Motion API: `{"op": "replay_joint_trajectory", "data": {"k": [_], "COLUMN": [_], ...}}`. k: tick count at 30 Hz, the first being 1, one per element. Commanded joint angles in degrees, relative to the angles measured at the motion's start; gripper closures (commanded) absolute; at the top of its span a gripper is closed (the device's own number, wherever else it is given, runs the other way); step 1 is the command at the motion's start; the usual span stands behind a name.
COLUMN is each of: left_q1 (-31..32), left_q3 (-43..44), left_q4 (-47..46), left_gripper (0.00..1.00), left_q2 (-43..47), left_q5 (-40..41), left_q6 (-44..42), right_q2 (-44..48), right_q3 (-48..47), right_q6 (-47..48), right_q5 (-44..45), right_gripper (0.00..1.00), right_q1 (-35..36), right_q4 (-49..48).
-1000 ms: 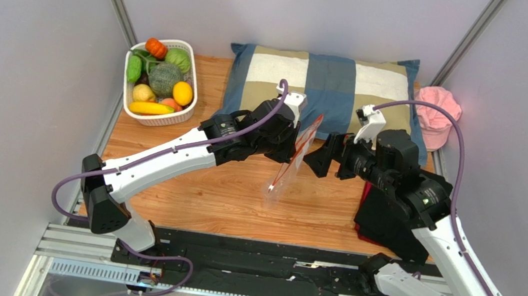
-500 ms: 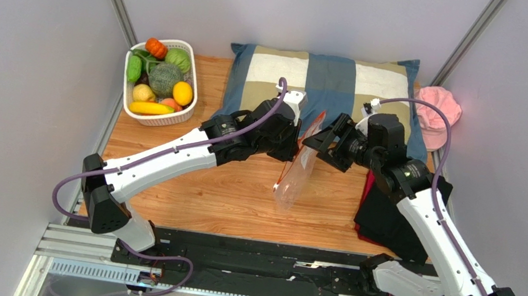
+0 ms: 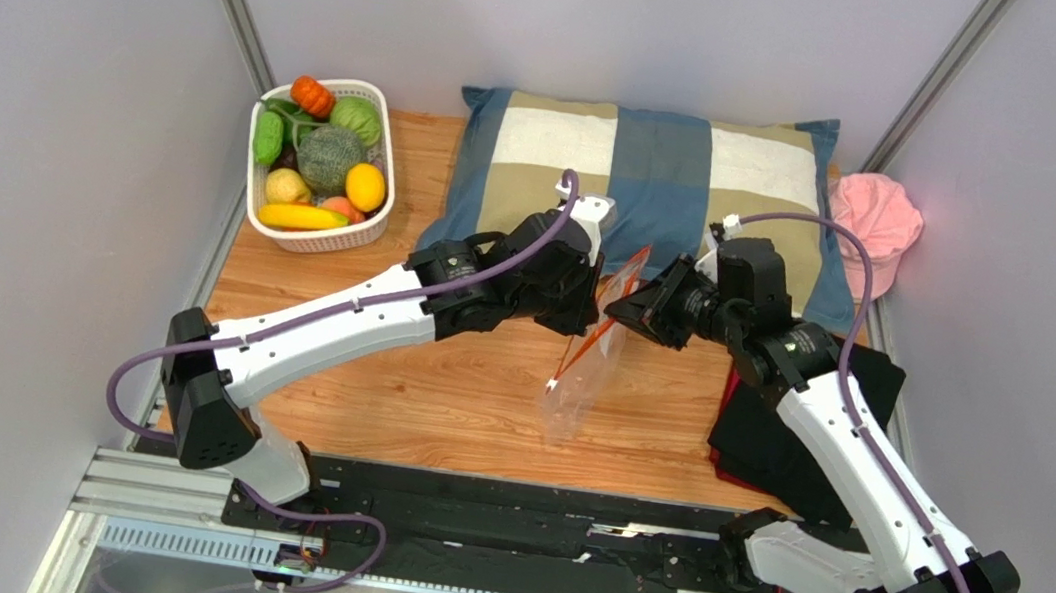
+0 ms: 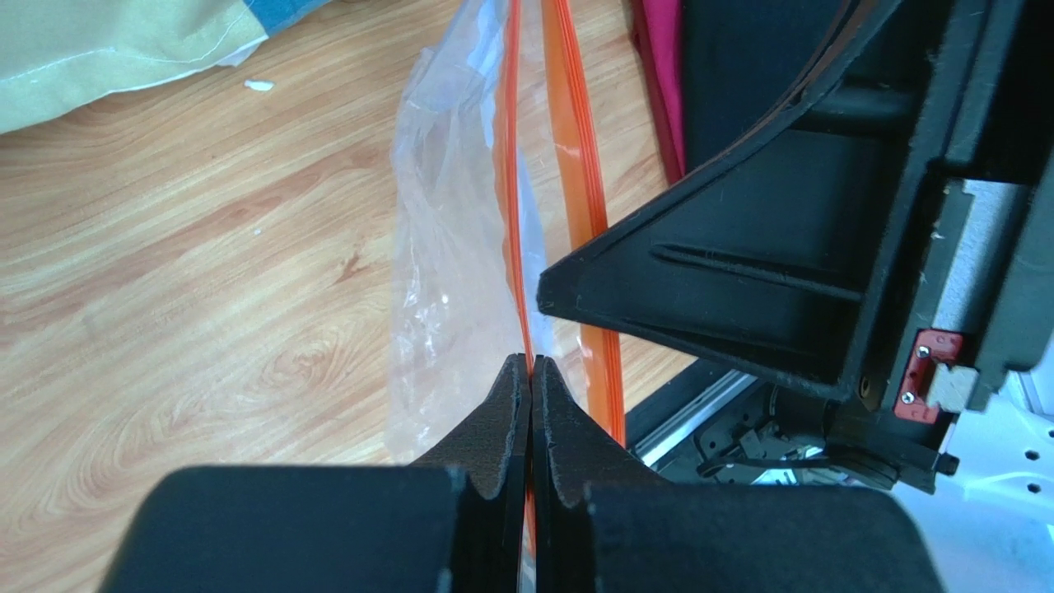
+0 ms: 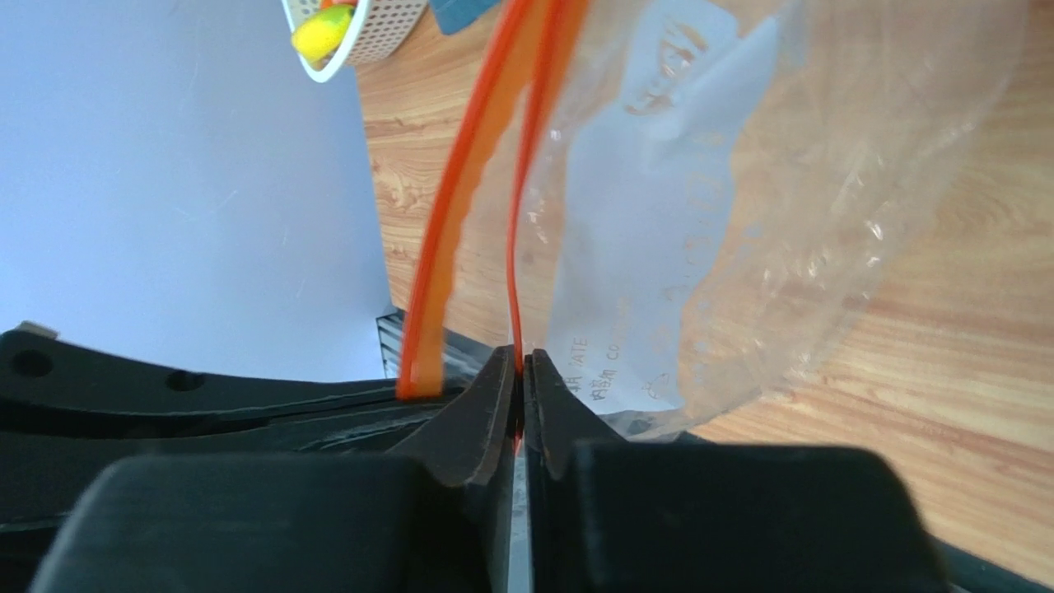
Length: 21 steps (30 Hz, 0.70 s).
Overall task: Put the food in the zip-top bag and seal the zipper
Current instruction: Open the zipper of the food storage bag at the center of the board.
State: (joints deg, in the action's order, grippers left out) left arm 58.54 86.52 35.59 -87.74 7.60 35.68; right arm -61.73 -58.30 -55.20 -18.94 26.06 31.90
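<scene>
On my desk (image 3: 447, 393) I count one bag (image 3: 581, 382) with one zipper (image 4: 578, 161), one basket (image 3: 318, 244), one pillow (image 3: 658, 154), one cap (image 3: 874, 218) and one dark cloth (image 3: 773, 448). In the basket: one banana (image 3: 299, 217), one lemon (image 3: 366, 186), one small pumpkin, one peach (image 3: 311, 95), one pear (image 3: 288, 186) and three green fruits (image 3: 329, 156). My jaws: two pairs.

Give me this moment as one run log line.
left gripper: shut on zipper, one side | right gripper: shut on the other side | zip-top bag: held up, mouth parted | food: in white basket
</scene>
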Motion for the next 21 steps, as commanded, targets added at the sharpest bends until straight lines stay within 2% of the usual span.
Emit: {"op": "replay_joint_trajectory", "data": {"k": [1, 6, 11, 15, 21], "left_q1": [0.08, -4.04, -8.70, -10.73, -12.49], "left_q3": [-1.09, -3.72, -8.81, -12.60, -15.86], "left_q4": [-2.38, -1.67, -1.05, -0.79, -0.97], "left_gripper": [1.00, 1.00, 1.00, 1.00, 1.00], "left_q2": [4.33, 6.44, 9.95, 13.03, 10.59], "left_q5": [0.75, -1.26, -2.84, -3.64, -4.08], "left_q6": [-0.26, 0.71, -1.66, -6.84, -9.22], "right_q2": [0.91, 2.76, 6.01, 8.91, 11.02], "right_q3": [-0.14, -1.28, -5.49, -9.10, -11.48], "right_q6": [2.37, 8.25, 23.25, 32.42, 39.98], "right_q5": [1.01, 1.53, 8.02, 11.02, 14.10], "right_gripper": [0.98, 1.00, 1.00, 1.00, 1.00], "right_q1": [-0.49, -1.19, -2.51, -2.69, -2.60], "right_q4": [2.11, 8.87, 18.87, 23.64, 30.32]}}
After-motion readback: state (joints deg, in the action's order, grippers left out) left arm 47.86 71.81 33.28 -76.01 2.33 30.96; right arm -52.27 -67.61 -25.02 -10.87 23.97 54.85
